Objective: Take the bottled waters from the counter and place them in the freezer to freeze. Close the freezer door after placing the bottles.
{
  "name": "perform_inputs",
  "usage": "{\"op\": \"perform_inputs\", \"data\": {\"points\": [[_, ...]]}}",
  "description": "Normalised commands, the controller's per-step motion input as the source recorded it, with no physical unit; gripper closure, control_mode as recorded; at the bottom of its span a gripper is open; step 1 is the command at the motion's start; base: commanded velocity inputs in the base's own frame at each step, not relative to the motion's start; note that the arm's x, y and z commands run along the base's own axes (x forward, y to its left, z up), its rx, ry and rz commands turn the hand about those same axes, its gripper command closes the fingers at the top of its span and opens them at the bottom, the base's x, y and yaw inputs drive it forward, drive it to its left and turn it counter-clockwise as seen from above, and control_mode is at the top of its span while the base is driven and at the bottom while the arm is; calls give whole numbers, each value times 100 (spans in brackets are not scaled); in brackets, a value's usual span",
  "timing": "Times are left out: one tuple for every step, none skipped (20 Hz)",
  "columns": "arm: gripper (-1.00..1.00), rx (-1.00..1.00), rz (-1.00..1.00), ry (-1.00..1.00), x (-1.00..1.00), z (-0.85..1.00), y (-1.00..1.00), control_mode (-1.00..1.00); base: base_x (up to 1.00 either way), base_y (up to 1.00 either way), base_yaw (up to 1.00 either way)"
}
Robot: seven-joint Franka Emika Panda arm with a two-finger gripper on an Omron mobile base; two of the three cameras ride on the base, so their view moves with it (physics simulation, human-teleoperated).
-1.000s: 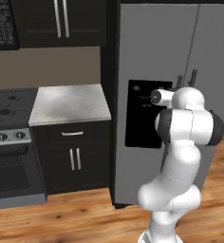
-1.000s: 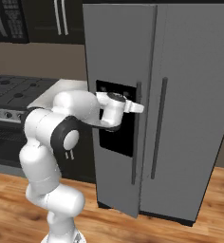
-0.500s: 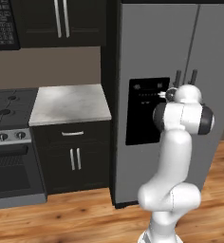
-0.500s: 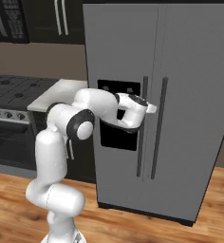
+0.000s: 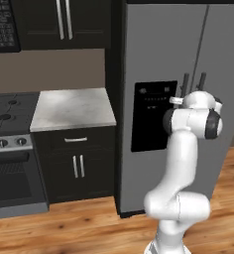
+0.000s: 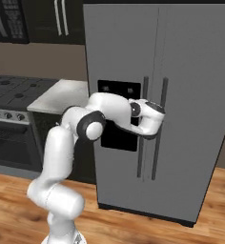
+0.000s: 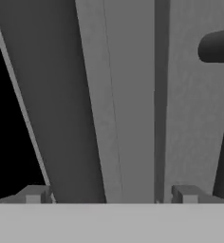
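The freezer door [image 5: 148, 54] [image 6: 119, 52] is shut, with its black dispenser panel [image 5: 152, 116] at mid height. My gripper [image 6: 144, 113] [image 5: 181, 100] is at the freezer door's vertical bar handle [image 6: 141, 147], about level with the dispenser. In the hand view my gripper [image 7: 110, 193] is open. Its fingertips [image 7: 35, 193] stand wide apart, and a dark grey bar [image 7: 61, 118] that looks like the handle runs up between them. Whether they touch it I cannot tell. The bottled waters are out of view. The marble counter [image 5: 72, 106] lies left of the fridge.
The fridge's right door [image 6: 200, 95] is shut too, its own handle [image 6: 158, 133] close beside the freezer handle. A black stovetop [image 5: 7, 111] and oven stand left of the counter, dark cabinets [image 5: 77, 163] below and above. Wood floor [image 6: 19, 190] lies in front.
The arm has reached further right and forward, carrying the hand from in front of the dispenser panel to the door handles. The jaws have stayed open.
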Motion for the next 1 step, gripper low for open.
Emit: {"op": "perform_inputs", "data": {"points": [[-100,0,0,0,-10,0,0,-100,0,0,0]]}}
